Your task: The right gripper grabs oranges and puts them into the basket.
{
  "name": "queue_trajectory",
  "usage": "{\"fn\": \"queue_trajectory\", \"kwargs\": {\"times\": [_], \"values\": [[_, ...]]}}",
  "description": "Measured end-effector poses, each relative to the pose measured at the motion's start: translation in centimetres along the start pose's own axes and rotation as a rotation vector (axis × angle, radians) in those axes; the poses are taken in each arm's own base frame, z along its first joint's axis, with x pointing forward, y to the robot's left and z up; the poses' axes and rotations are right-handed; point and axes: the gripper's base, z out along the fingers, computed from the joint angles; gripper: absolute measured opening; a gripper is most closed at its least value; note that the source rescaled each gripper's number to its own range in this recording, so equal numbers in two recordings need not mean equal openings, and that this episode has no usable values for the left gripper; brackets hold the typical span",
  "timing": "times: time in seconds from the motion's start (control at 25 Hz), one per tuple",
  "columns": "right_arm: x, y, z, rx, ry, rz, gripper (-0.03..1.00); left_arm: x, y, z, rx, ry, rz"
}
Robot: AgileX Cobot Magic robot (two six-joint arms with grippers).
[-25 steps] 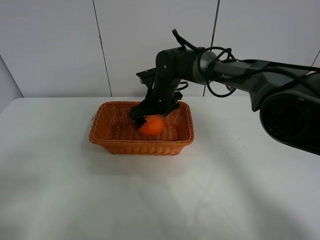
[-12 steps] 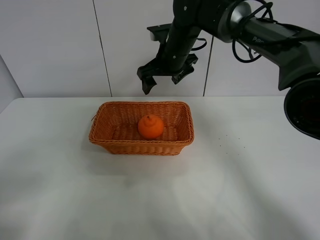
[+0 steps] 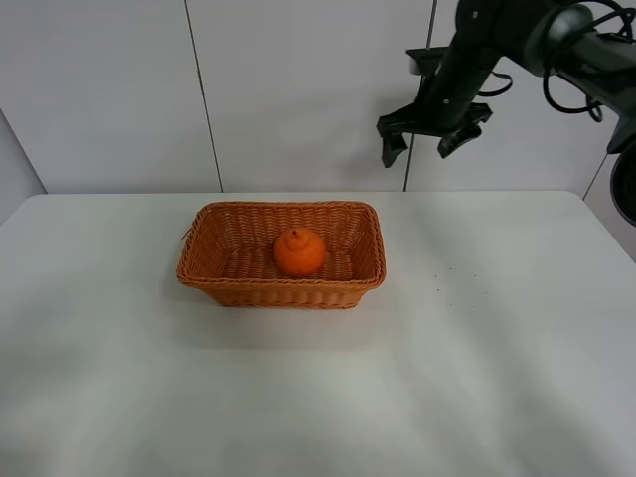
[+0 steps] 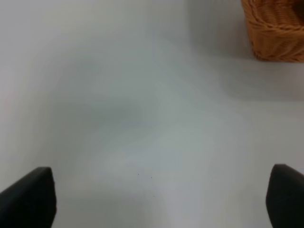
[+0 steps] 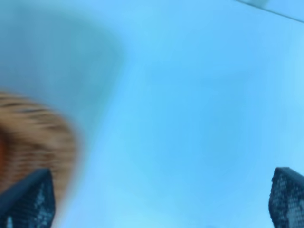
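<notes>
The orange [image 3: 299,251] sits upright in the middle of the wicker basket [image 3: 204,266] on the white table. My right gripper [image 3: 425,146] hangs open and empty high above the table, up and to the right of the basket, in front of the back wall. In the right wrist view its two fingertips [image 5: 26,202] stand wide apart and a blurred corner of the basket [image 5: 40,137] shows. My left gripper [image 4: 156,199] is open and empty over bare table; a corner of the basket [image 4: 278,28] shows in its view. The left arm is out of the high view.
The white table [image 3: 318,397] spreads around the basket. A white panelled wall [image 3: 298,89] rises behind it. A few small dark specks [image 3: 457,283] lie right of the basket.
My right gripper let go of the orange in the basket, rose, then swung up and to the right. The orange stays in the basket.
</notes>
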Motion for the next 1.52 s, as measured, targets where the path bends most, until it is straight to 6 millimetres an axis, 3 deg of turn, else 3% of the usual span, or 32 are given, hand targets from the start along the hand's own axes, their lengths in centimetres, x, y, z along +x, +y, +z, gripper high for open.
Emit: {"fn": "queue_trajectory", "kwargs": {"times": [0.2, 0.4, 0.68, 0.88, 1.0, 1.16, 1.52], "values": [[0.4, -6.0, -0.3, 0.053, -0.002, 0.109, 0.98, 0.0, 0.0, 0.0, 0.000, 0.000, 0.000], [0.8, -9.1, -0.6, 0.081, -0.004, 0.163, 0.98, 0.0, 0.0, 0.0, 0.000, 0.000, 0.000], [1.7, -9.7, -1.5, 0.093, 0.015, 0.177, 0.98, 0.0, 0.0, 0.0, 0.000, 0.000, 0.000], [3.9, -9.0, -4.4, 0.100, 0.049, 0.176, 0.98, 0.0, 0.0, 0.0, 0.000, 0.000, 0.000], [6.3, -8.2, -6.8, 0.097, 0.075, 0.177, 0.98, 0.0, 0.0, 0.0, 0.000, 0.000, 0.000], [11.2, -6.8, -9.8, 0.087, 0.131, 0.183, 0.98, 0.0, 0.0, 0.0, 0.000, 0.000, 0.000], [26.4, -3.3, -13.4, 0.070, 0.259, 0.195, 0.98, 0.0, 0.0, 0.0, 0.000, 0.000, 0.000]]}}
